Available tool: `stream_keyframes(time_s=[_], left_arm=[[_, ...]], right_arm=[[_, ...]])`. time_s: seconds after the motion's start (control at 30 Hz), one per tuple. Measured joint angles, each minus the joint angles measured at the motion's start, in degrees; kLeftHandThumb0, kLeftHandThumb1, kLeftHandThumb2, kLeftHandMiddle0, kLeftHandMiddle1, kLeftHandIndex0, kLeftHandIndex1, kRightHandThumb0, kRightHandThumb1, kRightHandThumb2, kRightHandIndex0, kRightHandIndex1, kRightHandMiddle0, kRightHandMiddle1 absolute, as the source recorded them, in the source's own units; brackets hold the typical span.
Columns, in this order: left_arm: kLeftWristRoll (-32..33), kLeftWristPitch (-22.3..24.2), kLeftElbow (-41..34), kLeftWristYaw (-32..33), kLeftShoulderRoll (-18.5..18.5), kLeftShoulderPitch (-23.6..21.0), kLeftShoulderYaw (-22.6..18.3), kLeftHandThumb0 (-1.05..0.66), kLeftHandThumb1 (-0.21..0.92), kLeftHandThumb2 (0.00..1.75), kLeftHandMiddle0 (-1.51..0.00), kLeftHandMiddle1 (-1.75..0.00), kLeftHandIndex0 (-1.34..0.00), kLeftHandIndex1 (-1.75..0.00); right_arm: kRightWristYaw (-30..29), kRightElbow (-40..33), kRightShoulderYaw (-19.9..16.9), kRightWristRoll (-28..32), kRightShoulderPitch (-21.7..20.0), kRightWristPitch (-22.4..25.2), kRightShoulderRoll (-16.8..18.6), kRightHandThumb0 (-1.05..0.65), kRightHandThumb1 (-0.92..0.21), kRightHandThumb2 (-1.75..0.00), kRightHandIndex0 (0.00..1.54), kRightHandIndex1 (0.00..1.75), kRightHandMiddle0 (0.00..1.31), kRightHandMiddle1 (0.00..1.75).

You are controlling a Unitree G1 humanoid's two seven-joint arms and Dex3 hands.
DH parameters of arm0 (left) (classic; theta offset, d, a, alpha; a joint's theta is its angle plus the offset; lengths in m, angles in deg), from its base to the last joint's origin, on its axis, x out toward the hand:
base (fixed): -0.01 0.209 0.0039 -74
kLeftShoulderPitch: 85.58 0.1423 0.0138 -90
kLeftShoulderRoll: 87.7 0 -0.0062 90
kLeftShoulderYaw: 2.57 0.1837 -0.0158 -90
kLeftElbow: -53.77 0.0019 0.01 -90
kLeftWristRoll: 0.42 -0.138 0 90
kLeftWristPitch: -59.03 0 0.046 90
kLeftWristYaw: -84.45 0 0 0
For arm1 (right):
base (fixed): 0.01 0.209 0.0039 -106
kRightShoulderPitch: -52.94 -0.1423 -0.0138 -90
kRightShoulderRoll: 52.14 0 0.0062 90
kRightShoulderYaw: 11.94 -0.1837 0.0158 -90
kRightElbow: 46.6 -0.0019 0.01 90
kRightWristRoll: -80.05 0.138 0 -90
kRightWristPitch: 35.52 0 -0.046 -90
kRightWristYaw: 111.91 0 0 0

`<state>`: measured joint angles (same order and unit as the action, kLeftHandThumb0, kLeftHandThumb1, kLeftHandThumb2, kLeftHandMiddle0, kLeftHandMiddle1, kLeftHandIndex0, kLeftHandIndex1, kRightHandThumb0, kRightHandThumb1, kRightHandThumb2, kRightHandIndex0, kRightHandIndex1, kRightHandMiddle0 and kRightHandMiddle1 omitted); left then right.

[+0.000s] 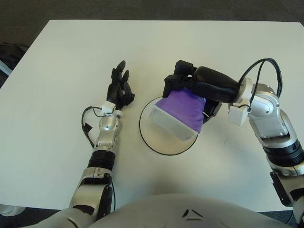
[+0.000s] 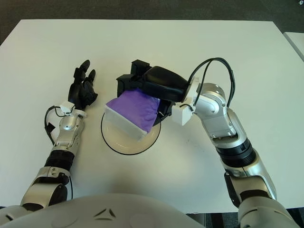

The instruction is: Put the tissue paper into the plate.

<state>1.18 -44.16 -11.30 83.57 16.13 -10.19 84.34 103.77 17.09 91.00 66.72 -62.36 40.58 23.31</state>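
Tissue pack over plate, not released yet.
Left robot hand idle left of the plate, fingers spread, out of my way. Right robot hand reaches in from the right, wrist bent, fingers clamped on the purple tissue pack, tilted over the plate on the surface.

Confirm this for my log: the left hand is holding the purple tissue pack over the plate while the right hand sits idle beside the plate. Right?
Not quite: the hands are swapped. The right hand grips the purple tissue pack over the plate, while the left hand shows idle, fingers open, to the plate's left. The left eye view shows this plainly.
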Motion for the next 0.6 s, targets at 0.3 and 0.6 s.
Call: stream_keyframes(time_s=[0.3, 0.6], left_arm=[[-3.2, -3.0, 0.7, 3.6, -1.0, -0.5, 1.1, -0.84, 0.92, 0.98, -0.34, -0.02, 0.00, -0.48], [-1.8, -4.6, 2.2, 2.8, -1.0, -1.3, 0.8, -0.80, 0.92, 0.99, -0.36, -0.04, 0.00, -0.51]], right_arm=[[-0.4, 0.5, 0.3, -7.9, 0.0, -6.5, -2.8, -1.02, -0.91, -0.59, 0.01, 0.05, 0.01, 0.08], [-3.4, 3.4, -0.3, -10.4, -0.2, -11.7, -3.2, -1.05, -0.92, -0.56, 0.00, 0.00, 0.00, 0.00]])
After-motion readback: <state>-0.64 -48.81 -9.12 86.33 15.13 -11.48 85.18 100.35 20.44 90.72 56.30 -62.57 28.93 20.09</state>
